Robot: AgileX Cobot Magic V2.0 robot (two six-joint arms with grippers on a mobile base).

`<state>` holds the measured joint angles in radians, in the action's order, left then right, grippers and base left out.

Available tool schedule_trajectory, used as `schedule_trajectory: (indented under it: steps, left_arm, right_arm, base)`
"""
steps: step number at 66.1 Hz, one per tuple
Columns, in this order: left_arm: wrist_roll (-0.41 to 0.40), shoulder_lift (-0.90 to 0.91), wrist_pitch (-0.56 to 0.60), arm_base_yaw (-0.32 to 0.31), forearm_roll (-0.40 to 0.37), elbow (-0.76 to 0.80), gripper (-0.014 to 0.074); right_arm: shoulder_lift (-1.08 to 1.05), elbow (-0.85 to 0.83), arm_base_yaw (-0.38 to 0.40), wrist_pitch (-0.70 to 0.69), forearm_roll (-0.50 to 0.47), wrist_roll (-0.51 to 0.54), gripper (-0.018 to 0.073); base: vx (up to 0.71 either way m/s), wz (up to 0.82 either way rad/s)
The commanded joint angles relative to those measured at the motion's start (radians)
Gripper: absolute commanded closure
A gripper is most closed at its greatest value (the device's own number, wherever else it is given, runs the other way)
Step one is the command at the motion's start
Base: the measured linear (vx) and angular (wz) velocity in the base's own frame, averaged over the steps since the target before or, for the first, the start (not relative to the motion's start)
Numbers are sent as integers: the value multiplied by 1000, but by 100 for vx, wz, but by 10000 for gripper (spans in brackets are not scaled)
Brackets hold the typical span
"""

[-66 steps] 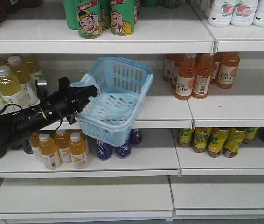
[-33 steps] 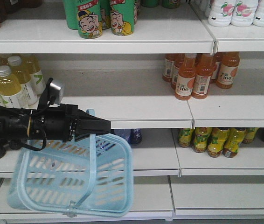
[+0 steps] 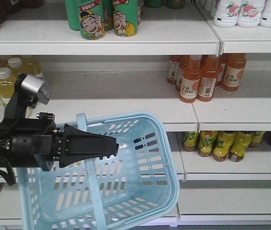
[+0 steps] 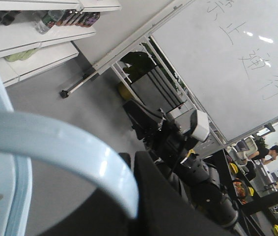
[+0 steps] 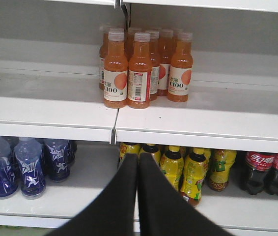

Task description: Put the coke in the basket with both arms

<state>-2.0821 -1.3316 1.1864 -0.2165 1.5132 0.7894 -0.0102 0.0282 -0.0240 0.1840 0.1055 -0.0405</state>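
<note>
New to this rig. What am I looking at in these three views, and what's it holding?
It is a two-armed robot facing store shelves. The front view looks at the shelves: the left gripper, black and pointed, carries the light blue basket by its handle, jaws shut on it; nothing shows inside. The left wrist view rides on that arm and shows the handle close up, with the room behind. The right wrist view looks along the right gripper, jaws shut on nothing, toward orange drink bottles on one shelf and dark cola bottles lower right.
</note>
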Motion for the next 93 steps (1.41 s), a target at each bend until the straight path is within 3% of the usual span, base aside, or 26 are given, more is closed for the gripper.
schedule_trajectory:
  steps: [1, 11, 93]
  left_arm:
    - [4, 61, 195, -24, -145, 24, 604]
    - [4, 82, 192, -38, -198, 29, 604]
    - [5, 82, 193, -38, -197, 29, 603]
  right_arm:
    - [-19, 10, 4, -76, 10, 8, 564]
    - [-19, 10, 4, -76, 10, 8, 564]
    - [-19, 10, 4, -76, 10, 8, 564]
  base:
    - [0, 0]
    - [0, 0]
    - [0, 0]
